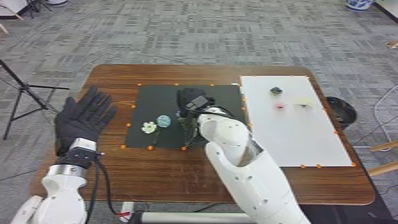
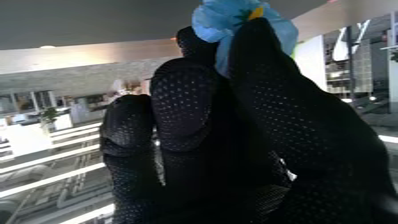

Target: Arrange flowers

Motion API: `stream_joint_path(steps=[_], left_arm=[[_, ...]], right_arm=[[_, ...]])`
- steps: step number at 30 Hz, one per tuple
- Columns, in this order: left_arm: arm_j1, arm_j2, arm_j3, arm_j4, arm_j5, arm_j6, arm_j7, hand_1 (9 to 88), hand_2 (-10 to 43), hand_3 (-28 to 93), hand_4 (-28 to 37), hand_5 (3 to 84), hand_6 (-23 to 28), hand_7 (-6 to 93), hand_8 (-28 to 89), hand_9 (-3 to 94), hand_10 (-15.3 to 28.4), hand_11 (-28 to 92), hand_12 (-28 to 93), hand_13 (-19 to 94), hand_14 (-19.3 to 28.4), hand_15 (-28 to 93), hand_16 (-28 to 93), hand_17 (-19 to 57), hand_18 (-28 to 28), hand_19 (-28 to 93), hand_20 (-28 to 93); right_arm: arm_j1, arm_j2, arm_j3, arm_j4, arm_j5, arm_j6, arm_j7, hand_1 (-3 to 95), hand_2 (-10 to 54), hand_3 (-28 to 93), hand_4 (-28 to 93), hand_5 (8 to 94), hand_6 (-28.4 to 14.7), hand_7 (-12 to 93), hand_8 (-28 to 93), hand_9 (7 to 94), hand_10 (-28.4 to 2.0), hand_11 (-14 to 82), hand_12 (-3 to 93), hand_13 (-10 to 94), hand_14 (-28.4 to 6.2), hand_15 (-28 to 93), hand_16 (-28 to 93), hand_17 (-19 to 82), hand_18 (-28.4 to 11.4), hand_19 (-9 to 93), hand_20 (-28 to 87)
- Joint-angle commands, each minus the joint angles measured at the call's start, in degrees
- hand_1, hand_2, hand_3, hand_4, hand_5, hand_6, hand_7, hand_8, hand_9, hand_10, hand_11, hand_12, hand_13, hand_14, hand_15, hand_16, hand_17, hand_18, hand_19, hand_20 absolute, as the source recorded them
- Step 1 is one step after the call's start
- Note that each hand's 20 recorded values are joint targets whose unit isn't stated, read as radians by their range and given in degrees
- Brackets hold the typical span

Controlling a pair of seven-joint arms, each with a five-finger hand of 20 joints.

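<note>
White rounded arms [image 1: 242,162], black cables [image 1: 106,181], black dot-textured gloves [image 1: 80,120], a grey, perhaps metal, left wrist band [image 1: 67,170].

We've got a blue flower [image 2: 210,22], yellow centre, pinched in the right hand [image 1: 188,97]. We see cream [image 1: 149,128] and pale-blue [image 1: 163,120] flowers side by side on the black mat [image 1: 153,99]; pinkish [image 1: 280,106] and pale-yellow [image 1: 304,105] ones, details unclear, on the white mat [image 1: 306,145].

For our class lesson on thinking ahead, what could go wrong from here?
The right hand pinches the blue flower at its fingertips; it might slip or crumple. The white flower and pale blue flower lie close together on the black mat; a low sweep could disturb both.
</note>
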Motion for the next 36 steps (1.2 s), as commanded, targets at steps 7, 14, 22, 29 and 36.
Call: stream_joint_path(steps=[7, 14, 22, 29, 36], left_arm=[[-3.9, 0.13, 1.21, 2.81, -0.17, -0.89, -1.39, 26.6, 18.1, 68, -28.3, 42.6, 7.0, 8.3, -9, 35.7, 13.1, 17, 6, 27, 12.2, 19, -4, -5.7, 14.3, 36, 9], [1.7, -0.86, -0.64, -0.48, -0.56, -0.21, 0.78, 26.6, 18.1, 68, -28.3, 42.7, 7.0, 8.3, -9, 35.7, 13.1, 17, 6, 27, 12.2, 19, -4, -5.7, 14.3, 36, 9], [3.2, -0.61, -1.35, -1.62, -1.06, 0.78, 1.67, 26.6, 17.9, 68, -28.3, 42.8, 6.9, 8.7, -9, 35.8, 13.2, 17, 7, 27, 12.3, 19, -4, -5.7, 14.3, 36, 9], [1.5, 0.03, -1.02, -0.76, -1.82, 1.63, 1.11, 26.6, 17.7, 68, -28.3, 41.1, 6.3, 8.7, -9, 35.5, 13.2, 17, 6, 27, 12.4, 19, -4, -5.8, 14.4, 36, 9], [2.2, 0.08, -1.19, -1.39, -1.82, 1.17, 1.01, 27.0, 17.4, 68, -28.3, 40.6, 6.1, 8.7, -10, 35.2, 13.1, 17, 6, 27, 12.4, 19, -4, -5.8, 14.4, 36, 9]], right_arm=[[1.4, -2.1, 0.8, 4.9, -2.9, 1.8, -0.6, 59.5, -9.5, 69, -28, 73.3, -1.7, 27, 2, 71.5, -10.8, 11.9, 23.4, 72, -4.6, 60, 40, 41, -21.3, 87, 41], [-0.5, -1.5, 0.4, 2.3, -2.8, 0.3, -1.3, 59.2, -9.5, 69, -28, 71.6, -1.8, 25, 1, 69.4, -11.7, 14.9, 19.8, 72, -4.1, 59, 40, 40, -21.3, 87, 41], [-1.1, -1.2, 0.9, 1.2, -3.6, -2.6, -3.0, 55.7, -9.5, 72, -28, 67.4, -1.6, 19, -3, 64.0, -13.2, 12.6, 15.4, 70, -3.4, 56, 40, 40, -20.7, 84, 39], [0.7, -1.5, 0.9, 2.1, -2.3, -2.1, -2.0, 54.4, -9.5, 73, -28, 64.8, -1.8, 18, -12, 61.0, -13.9, 11.2, 14.9, 70, -3.8, 56, 40, 39, -20.9, 84, 38], [0.1, -0.4, 0.6, -1.1, 0.5, -1.7, 0.1, 53.6, -9.5, 73, -28, 63.2, -3.1, 16, -12, 58.7, -14.4, 10.2, 14.4, 69, -3.8, 56, 40, 39, -21.0, 84, 38]])
